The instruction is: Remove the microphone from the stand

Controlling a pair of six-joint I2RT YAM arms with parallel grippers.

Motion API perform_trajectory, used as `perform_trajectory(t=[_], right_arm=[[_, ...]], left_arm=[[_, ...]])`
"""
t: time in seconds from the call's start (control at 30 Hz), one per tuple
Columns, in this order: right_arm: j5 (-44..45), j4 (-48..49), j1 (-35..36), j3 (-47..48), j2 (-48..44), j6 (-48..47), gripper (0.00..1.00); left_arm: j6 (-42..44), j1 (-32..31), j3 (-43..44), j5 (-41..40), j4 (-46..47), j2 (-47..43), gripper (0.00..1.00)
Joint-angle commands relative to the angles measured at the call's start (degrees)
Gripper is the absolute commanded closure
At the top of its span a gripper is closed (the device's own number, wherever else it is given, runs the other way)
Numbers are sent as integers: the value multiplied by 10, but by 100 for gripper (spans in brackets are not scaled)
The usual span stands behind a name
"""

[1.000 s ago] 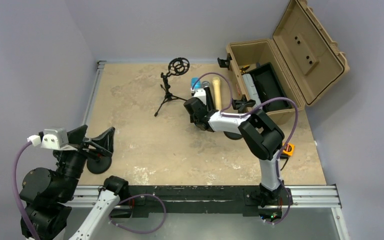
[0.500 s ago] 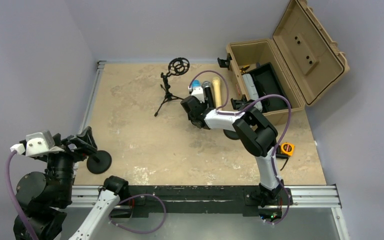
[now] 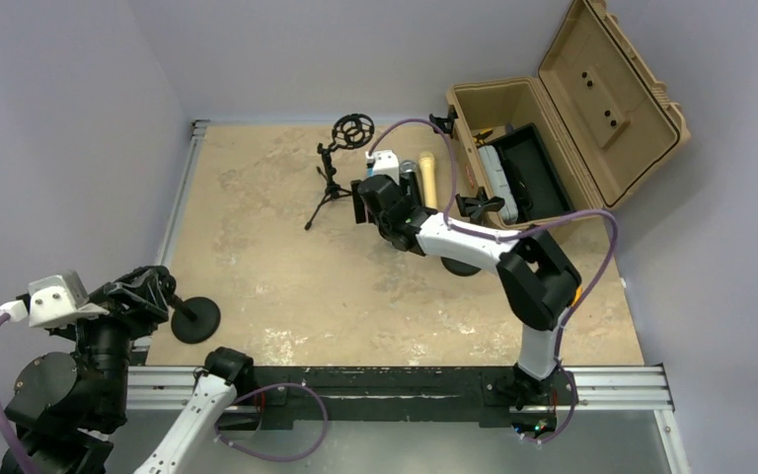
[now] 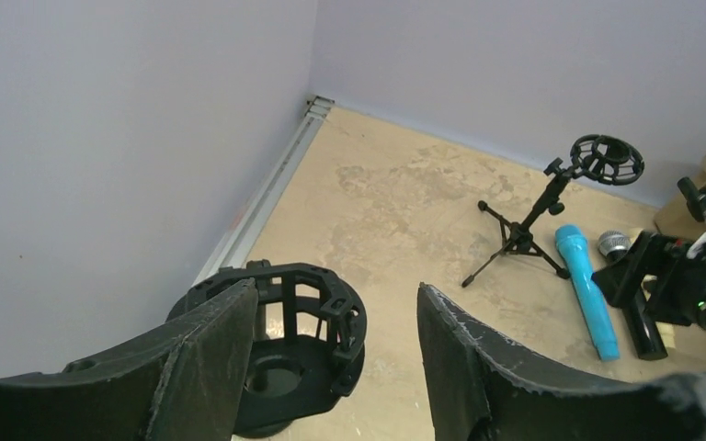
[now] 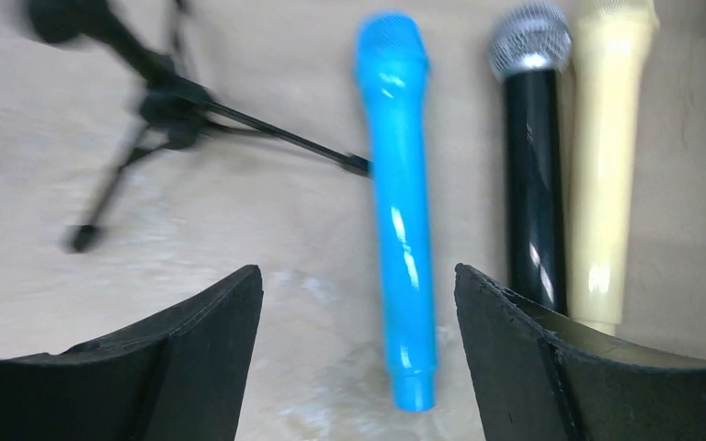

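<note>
Three microphones lie side by side on the table: a blue one (image 5: 397, 211), a black one with a silver head (image 5: 533, 184) and a cream one (image 5: 607, 165). My right gripper (image 5: 358, 303) is open and empty, hovering over the blue microphone's lower end; in the top view the gripper (image 3: 370, 197) hides that microphone. A small black tripod stand (image 3: 334, 178) with an empty ring mount stands just left of it. My left gripper (image 4: 335, 312) is open and empty above a round-base black stand (image 4: 299, 322) with an empty cage mount.
An open tan case (image 3: 553, 109) stands at the back right, with a black clamp (image 3: 481, 205) before it. A black disc base (image 3: 459, 265) lies under the right arm, and an orange tape measure (image 3: 569, 293) sits at the right. A metal rail (image 3: 183, 188) lines the left edge.
My right gripper has risen, over the blue microphone. My left arm has drawn back toward the near left corner.
</note>
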Motion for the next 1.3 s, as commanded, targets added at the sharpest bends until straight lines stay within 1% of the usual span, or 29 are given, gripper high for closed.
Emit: perform_trajectory(t=[0.0, 0.17, 0.33, 0.43, 0.6, 0.63, 0.77, 0.83, 1.0, 1.03, 1.27], right_arm=[[-34, 45, 34, 12, -72, -22, 26], [-35, 50, 62, 9, -92, -15, 26], [-41, 47, 65, -7, -109, 4, 26], [-42, 50, 65, -17, -119, 7, 26], [-45, 54, 66, -19, -123, 5, 26], [-45, 54, 66, -17, -122, 4, 26], [-45, 57, 67, -18, -124, 4, 26], [-44, 59, 67, -21, -125, 4, 26], [-40, 71, 69, -38, -146, 2, 26], [-41, 76, 70, -42, -153, 1, 26], [-57, 113, 75, -80, -218, -11, 25]], left_arm=[[-49, 0, 12, 15, -65, 36, 38], [-52, 0, -8, 8, -64, 50, 38], [-76, 0, -28, -16, -69, 76, 39], [-89, 1, -46, -24, -65, 76, 41], [-98, 1, -68, -7, -50, 68, 58], [-100, 1, -68, -4, -54, 70, 61], [-101, 0, -67, -2, -60, 74, 76], [-94, 0, -64, 5, -53, 71, 81], [-70, 0, -48, 60, -15, 75, 98], [-68, 0, -45, 74, -4, 77, 100], [-58, 0, -46, 195, 96, 94, 100]])
